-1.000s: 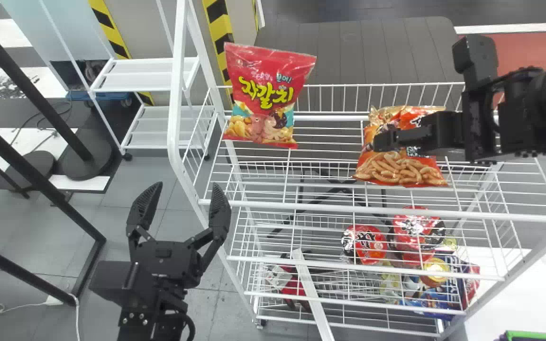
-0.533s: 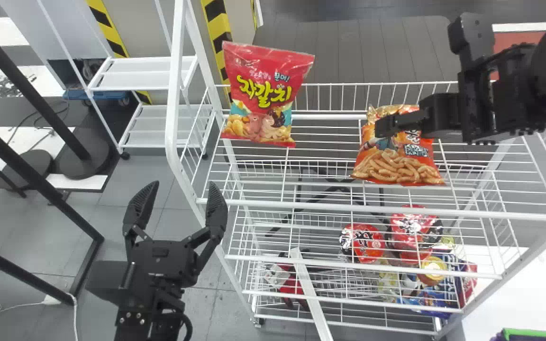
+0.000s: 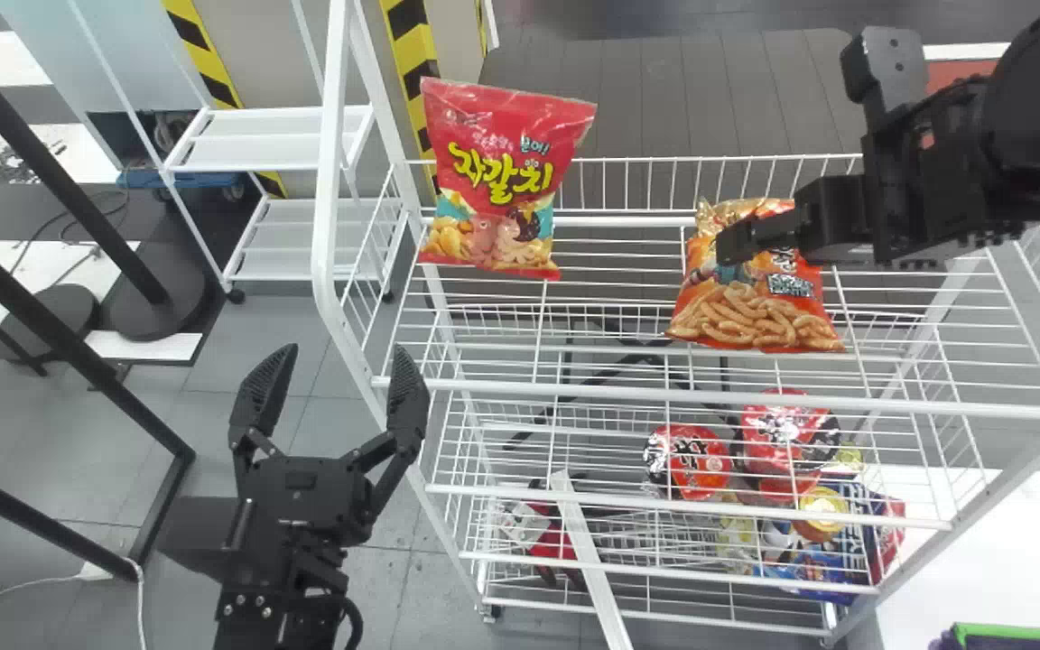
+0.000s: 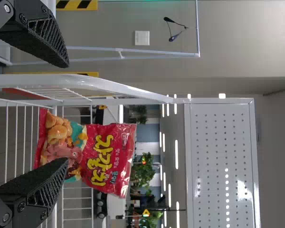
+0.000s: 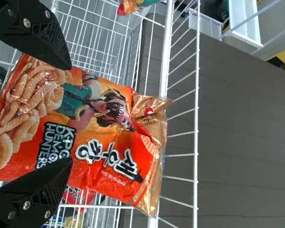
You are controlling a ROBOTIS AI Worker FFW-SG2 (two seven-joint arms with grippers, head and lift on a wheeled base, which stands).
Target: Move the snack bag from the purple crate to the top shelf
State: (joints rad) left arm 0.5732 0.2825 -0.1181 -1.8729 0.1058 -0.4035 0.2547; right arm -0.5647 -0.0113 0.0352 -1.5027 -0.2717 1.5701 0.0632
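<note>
My right gripper [image 3: 726, 245] is wide apart, holding nothing, by the orange snack bag [image 3: 750, 320], upper right; left gripper [image 3: 347, 350], lower left, gapes empty.

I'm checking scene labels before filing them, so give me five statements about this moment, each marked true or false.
1. The orange snack bag is on the top shelf. True.
2. The left gripper is clamped on the red snack bag. False: its fingers are spread, and that bag is on the shelf, outside its grasp.
3. The right gripper's fingers stand apart by the orange bag. True.
4. In the head view, the red bag is to the right of the orange one. False: it is to the left.
5. A round red pack sits below the top shelf. True.
</note>
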